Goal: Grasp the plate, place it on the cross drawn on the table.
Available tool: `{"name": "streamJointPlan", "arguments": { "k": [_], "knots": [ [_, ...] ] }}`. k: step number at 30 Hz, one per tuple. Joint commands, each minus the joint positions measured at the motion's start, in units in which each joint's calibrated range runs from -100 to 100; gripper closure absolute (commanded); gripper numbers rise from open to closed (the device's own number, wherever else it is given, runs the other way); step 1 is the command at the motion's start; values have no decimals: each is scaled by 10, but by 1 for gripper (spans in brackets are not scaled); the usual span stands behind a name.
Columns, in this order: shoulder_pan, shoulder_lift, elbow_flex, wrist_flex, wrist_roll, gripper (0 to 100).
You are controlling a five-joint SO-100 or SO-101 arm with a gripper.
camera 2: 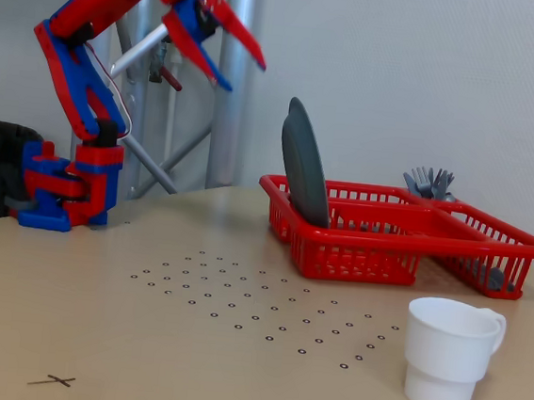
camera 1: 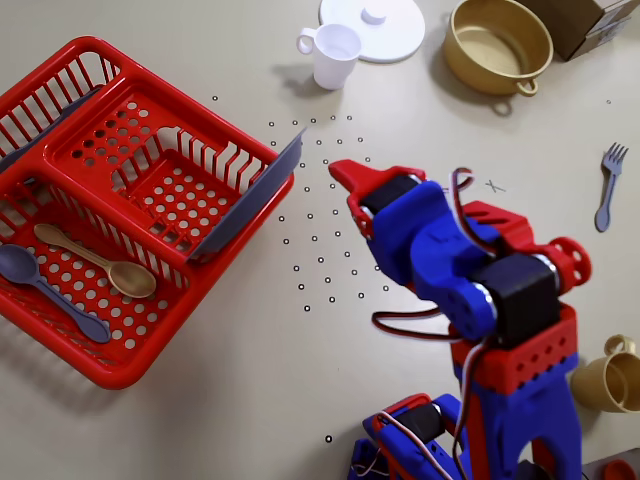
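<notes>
Beige table (camera 1: 250,400) carries red basket (camera 1: 60,300), white cup (camera 2: 448,355), tan pot (camera 1: 497,44), fork (camera 1: 608,186), cross (camera 2: 52,381)

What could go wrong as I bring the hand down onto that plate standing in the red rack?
The plate stands on edge, leaning against the rack wall; a glancing touch from the open hand could tip it over or drag the light rack along. Its top edge is thin, so the grip may slip. The cross is in plain sight: the arm doesn't hide it in the overhead view.
</notes>
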Motion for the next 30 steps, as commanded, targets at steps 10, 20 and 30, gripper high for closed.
{"name": "streamJointPlan", "arguments": {
  "k": [10,20,30],
  "knots": [
    [-55,78,-96,-10,37,77],
    [-80,204,-158,-40,55,74],
    [-102,323,-228,-33,55,78]
  ]
}}
